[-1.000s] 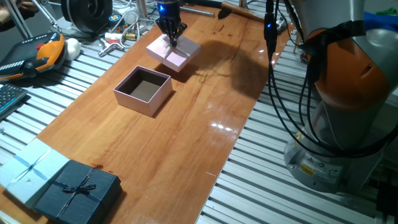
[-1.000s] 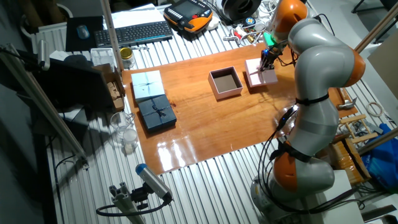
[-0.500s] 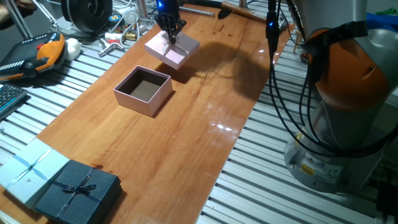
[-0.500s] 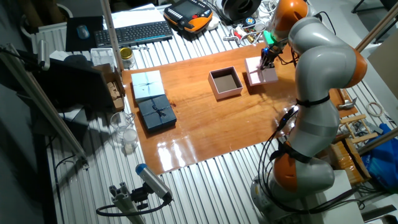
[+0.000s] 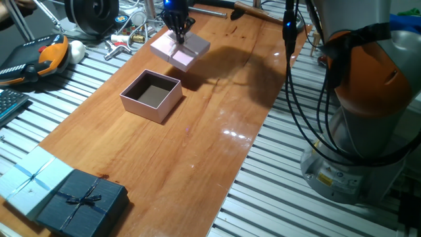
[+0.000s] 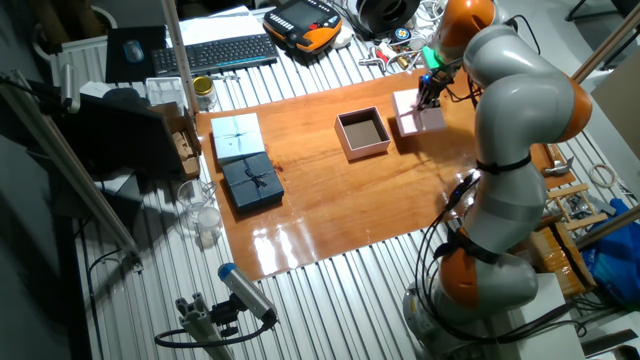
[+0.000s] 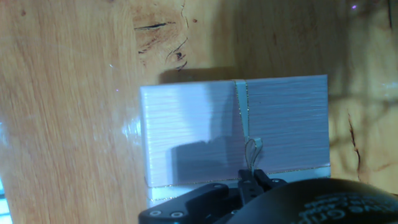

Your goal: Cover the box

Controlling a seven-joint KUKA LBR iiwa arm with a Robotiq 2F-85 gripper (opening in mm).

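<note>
The box (image 5: 152,96) is a small pale-pink square with a dark inside and stands open on the wooden board; it also shows in the other fixed view (image 6: 362,133). Its pale-pink lid (image 5: 181,51) hangs a little above the board, behind and right of the box, and casts a shadow beneath. My gripper (image 5: 179,34) is shut on the lid from above. In the other fixed view the gripper (image 6: 429,96) holds the lid (image 6: 417,117) right of the box. In the hand view the lid (image 7: 205,124) fills the centre and the fingertips (image 7: 254,180) pinch the ribbon knot on its top.
A dark navy box with a bow (image 5: 83,201) and a light blue ribboned box (image 5: 29,178) lie at the board's near left corner. An orange-black pendant (image 5: 39,56) and metal tools (image 5: 128,36) lie off the board at the back left. The arm's base (image 5: 368,99) stands at the right.
The gripper has risen a little with the lid, lifting it up and slightly back off the board. The box has not moved.
</note>
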